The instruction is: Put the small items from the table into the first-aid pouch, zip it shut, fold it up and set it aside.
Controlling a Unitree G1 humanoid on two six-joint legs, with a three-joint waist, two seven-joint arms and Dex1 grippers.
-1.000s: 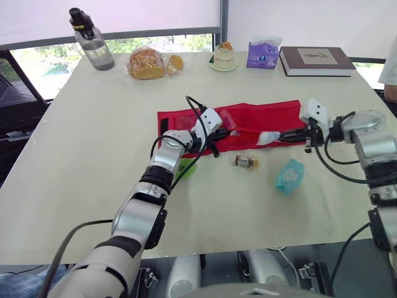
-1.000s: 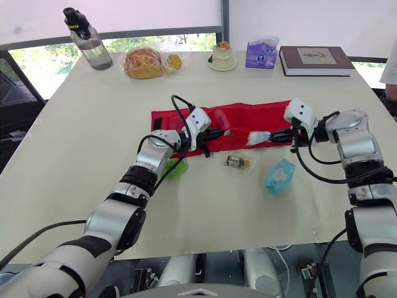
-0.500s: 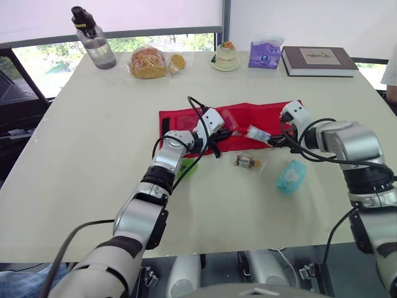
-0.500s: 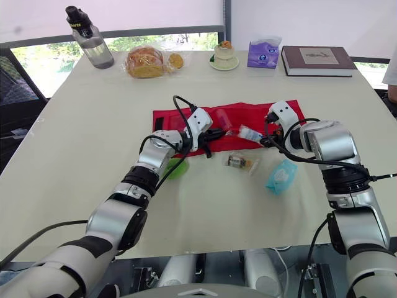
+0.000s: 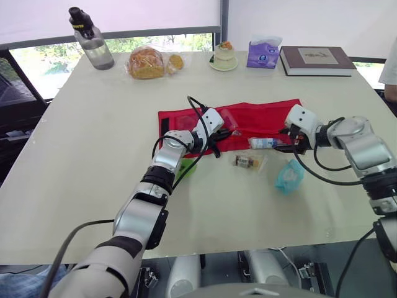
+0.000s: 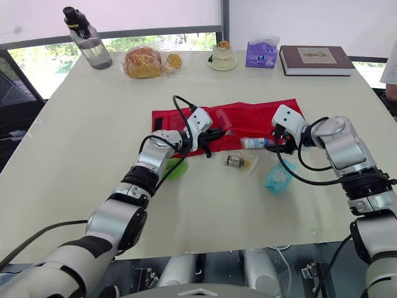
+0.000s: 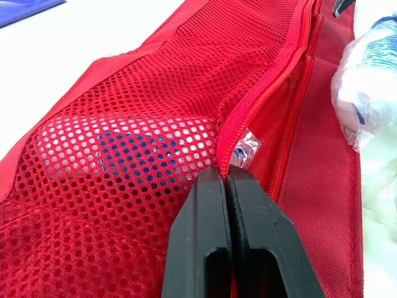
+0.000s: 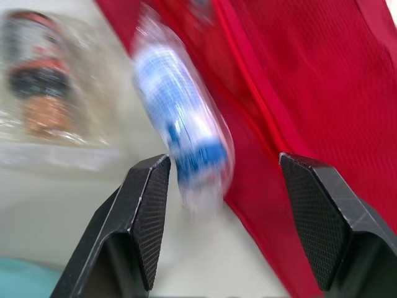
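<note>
Plainly the job is in its early half. On the left a green item (image 5: 187, 166) lies on the worktop (image 5: 93, 155), partly under the left forearm and not yet packed. The left end effector (image 7: 224, 174) is clamped tight on the zip edge of the red pouch (image 5: 260, 115), pinching the fabric at the mouth of the mesh pocket. The pouch lies flat and unfolded across the middle of the worktop, its zip open. Through the mesh something white and blue (image 7: 124, 146) shows inside, so at least one item seems to be packed.

Just in front of the pouch sits a small bottle in clear wrap (image 5: 245, 161), also waiting. To its right a white-and-blue wrapped roll (image 5: 262, 143) rests at the pouch's near edge, half on the red fabric, not inside. The right end effector (image 8: 224, 162) is spread wide with the roll lying between and ahead of its fingers, gripping nothing. Further right a teal packet (image 5: 289, 175) lies loose.

I judge that packing the rest, zipping, folding and setting aside all remain.
</note>
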